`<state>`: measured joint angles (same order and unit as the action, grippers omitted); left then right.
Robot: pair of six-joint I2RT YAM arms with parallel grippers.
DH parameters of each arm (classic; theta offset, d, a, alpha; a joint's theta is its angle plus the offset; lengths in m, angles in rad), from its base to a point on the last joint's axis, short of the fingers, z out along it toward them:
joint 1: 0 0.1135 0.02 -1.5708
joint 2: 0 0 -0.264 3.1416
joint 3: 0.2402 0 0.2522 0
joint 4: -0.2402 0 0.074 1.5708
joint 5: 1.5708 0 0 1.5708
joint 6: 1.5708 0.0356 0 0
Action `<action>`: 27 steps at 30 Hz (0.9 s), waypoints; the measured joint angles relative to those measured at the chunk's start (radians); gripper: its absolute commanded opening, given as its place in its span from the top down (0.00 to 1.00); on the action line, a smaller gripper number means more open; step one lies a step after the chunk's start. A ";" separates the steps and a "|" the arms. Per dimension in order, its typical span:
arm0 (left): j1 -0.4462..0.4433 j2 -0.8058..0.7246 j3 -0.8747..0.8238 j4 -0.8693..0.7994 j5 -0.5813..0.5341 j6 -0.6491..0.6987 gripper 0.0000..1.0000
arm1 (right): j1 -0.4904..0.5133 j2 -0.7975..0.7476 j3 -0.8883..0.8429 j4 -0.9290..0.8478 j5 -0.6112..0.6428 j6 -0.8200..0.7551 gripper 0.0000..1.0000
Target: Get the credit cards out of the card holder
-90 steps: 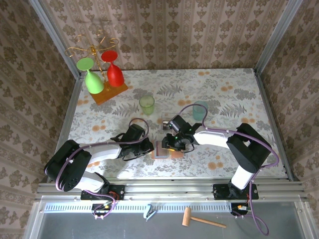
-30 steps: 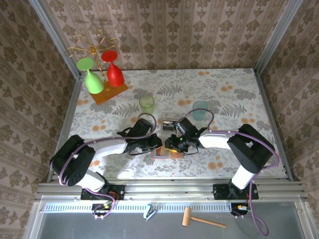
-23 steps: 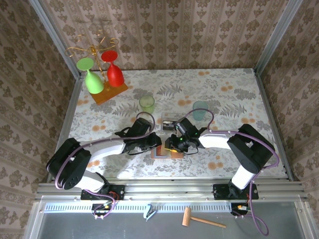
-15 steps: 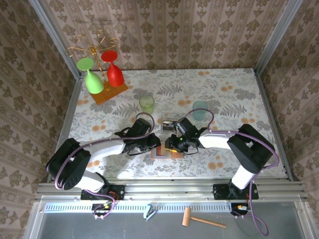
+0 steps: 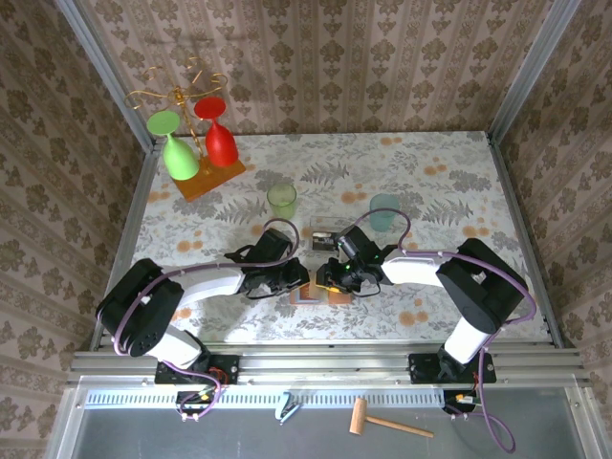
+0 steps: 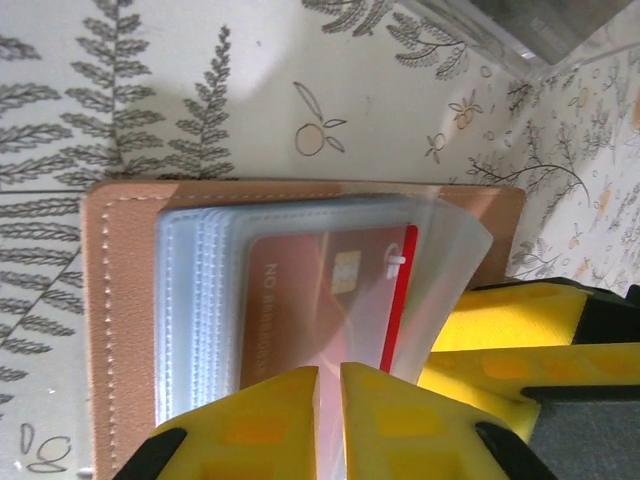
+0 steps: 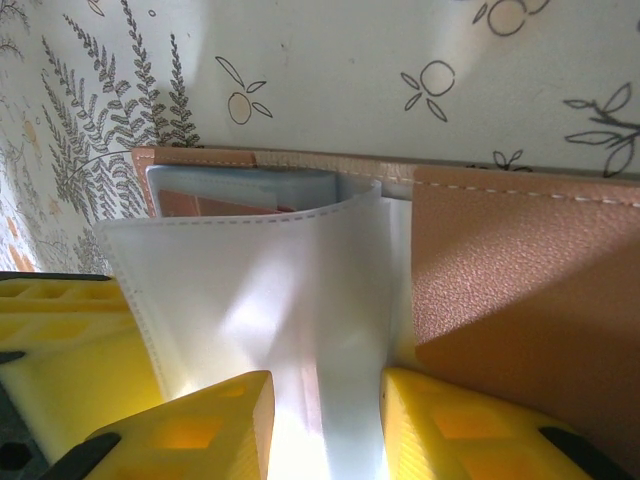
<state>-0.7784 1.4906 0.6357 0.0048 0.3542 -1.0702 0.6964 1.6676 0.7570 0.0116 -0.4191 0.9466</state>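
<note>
The left gripper (image 6: 328, 378), fingers nearly together over the red card (image 6: 320, 300), should draw it slowly and straight out of its pocket. The card holder (image 6: 100, 300) lies open near the middle of the table's (image 5: 459, 182) near edge. The right gripper (image 7: 325, 385), open at the clear sleeve (image 7: 260, 290), needs a firm hold so the card holder doesn't drag along.

The salmon-pink folding card holder (image 6: 118, 300) presented a matt, finely grained leather-like skin with stitched edges. Its clear plastic sleeves (image 7: 250, 290) were smooth and glossy (slightly milky where layered). The red credit card (image 6: 310, 310) looked glossy. The floral-printed table cover (image 6: 300, 80) appeared smooth and matt.
</note>
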 measured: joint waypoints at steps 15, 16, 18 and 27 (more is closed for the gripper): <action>-0.013 0.000 0.018 0.012 0.021 0.000 0.86 | -0.011 -0.190 0.000 -0.144 0.046 -0.015 0.61; -0.013 0.000 0.023 0.012 0.024 0.000 0.86 | -0.015 -0.204 0.000 -0.157 0.051 -0.021 0.61; -0.013 0.000 0.033 0.013 0.028 0.000 0.86 | -0.024 -0.226 0.000 -0.182 0.062 -0.027 0.61; -0.021 0.033 0.093 0.032 0.055 0.000 0.86 | -0.089 -0.362 -0.013 -0.267 0.102 -0.054 0.61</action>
<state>-0.7990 1.5234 0.7284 0.0368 0.4095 -1.0706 0.6075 1.3052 0.7437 -0.2558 -0.3172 0.8928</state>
